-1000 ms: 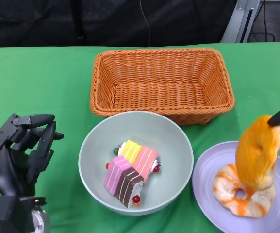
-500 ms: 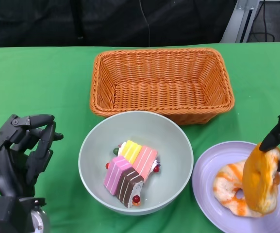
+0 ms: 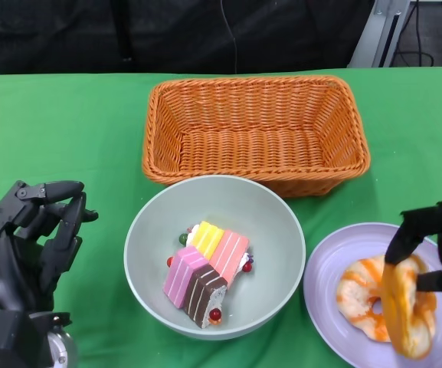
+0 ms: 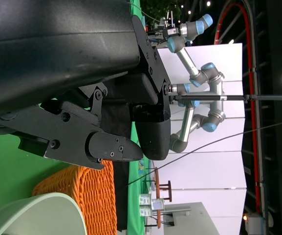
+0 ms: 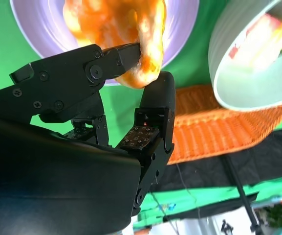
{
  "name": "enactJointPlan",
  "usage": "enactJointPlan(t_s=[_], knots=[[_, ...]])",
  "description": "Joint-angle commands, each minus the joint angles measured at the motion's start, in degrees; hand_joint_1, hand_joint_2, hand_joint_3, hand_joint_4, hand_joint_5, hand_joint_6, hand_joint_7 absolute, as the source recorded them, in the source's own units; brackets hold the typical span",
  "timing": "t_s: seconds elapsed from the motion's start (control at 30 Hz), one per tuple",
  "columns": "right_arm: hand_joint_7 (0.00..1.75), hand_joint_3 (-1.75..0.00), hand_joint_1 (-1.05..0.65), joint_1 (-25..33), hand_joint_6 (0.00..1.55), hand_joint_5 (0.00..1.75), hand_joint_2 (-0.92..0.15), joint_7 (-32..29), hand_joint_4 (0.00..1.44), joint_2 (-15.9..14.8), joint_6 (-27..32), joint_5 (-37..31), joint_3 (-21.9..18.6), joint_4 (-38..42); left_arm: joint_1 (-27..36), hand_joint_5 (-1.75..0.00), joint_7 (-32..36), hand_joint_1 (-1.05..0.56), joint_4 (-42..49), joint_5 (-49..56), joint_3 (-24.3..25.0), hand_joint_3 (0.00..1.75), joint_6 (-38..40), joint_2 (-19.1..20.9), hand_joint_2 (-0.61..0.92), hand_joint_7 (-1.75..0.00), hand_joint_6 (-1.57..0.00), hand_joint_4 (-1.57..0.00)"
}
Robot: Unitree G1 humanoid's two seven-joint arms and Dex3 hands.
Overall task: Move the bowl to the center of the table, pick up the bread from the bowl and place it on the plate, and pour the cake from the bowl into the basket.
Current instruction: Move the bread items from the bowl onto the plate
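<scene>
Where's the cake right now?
In the head view the cake lies inside the grey-green bowl at the front centre of the table, just in front of the wicker basket and left of the purple plate.

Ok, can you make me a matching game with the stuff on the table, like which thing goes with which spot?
Things:
1. cake
2. bread
3. basket
4. left hand

Spots:
A. pinched by the right hand over the purple plate
B. holds nothing, beside the bowl
C. lying in the pale green bowl
D. behind the bowl, nothing in it

Pairs: 1-C, 2-A, 3-D, 4-B
</scene>
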Motion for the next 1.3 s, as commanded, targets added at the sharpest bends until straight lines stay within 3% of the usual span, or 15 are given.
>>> enactJointPlan(t_s=[0.03, 0.37, 0.8, 1.2, 1.3], knots=[[0.89, -0.02, -0.19, -1.6, 0.91, 1.73, -0.86, -1.0, 0.74, 0.2, 0.1, -0.6, 1.3, 2.1, 0.3, -1.30, 0.0, -0.22, -0.5, -0.8, 0.3, 0.20, 0.0, 0.6, 0.92, -0.86, -0.93, -0.83], [0.80, -0.01, -0.21, -8.1, 0.89, 1.63, -0.89, -6.9, 0.76, 1.7, -2.6, -4.0, 6.2, 16.1, 0.5, -1.30, -0.3, -0.23, -0.3, -0.4, 0.1, 0.19, -0.5, 0.8, 0.92, -0.84, -0.94, -0.83], [1.02, 0.00, -0.22, -16.2, 0.80, 1.69, -0.90, -15.7, 0.70, 3.3, -5.2, -7.3, 11.2, 33.2, 0.6, -1.29, 0.6, -0.22, -0.3, 0.5, 0.1, 0.21, -0.7, 0.8, 0.92, -0.83, -0.94, -0.83], [1.01, 0.00, -0.22, -17.4, 0.78, 1.68, -0.91, -17.2, 0.69, 3.3, -4.8, -6.5, 12.7, 38.3, 0.7, -1.30, 0.2, -0.23, -0.8, -0.4, -0.2, 0.20, -0.2, 0.4, 0.92, -0.84, -0.94, -0.84], [0.85, 0.00, -0.23, -17.0, 0.80, 1.59, -0.92, -16.5, 0.69, 3.2, -3.9, -6.5, 12.9, 38.1, 0.7, -1.29, 0.4, -0.21, -0.6, 0.0, -0.2, 0.21, -0.5, 0.4, 0.92, -0.84, -0.94, -0.83]])
